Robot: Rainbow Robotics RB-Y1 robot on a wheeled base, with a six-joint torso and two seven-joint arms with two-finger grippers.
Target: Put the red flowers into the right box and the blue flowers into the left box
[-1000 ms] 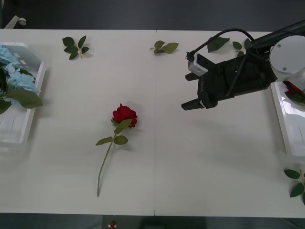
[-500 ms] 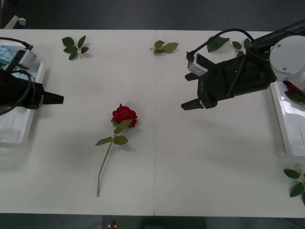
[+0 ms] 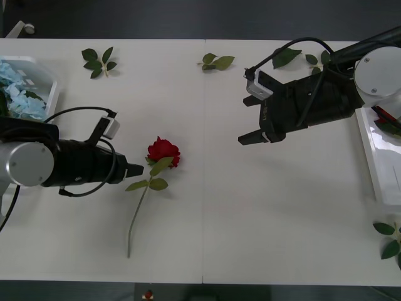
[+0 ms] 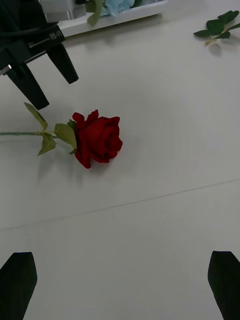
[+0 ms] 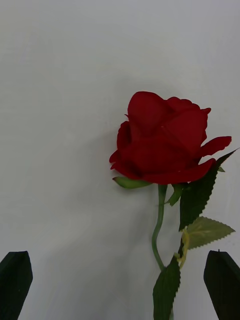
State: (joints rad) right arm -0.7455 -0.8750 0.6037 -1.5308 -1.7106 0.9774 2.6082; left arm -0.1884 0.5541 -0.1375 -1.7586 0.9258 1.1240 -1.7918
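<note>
White seamed table [image 3: 250, 207] under even light, dark floor [image 3: 188, 19] beyond its far edge.

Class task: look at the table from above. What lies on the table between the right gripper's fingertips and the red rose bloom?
In the front view, only bare white table separates the right gripper from the red rose; the right wrist view agrees.
</note>
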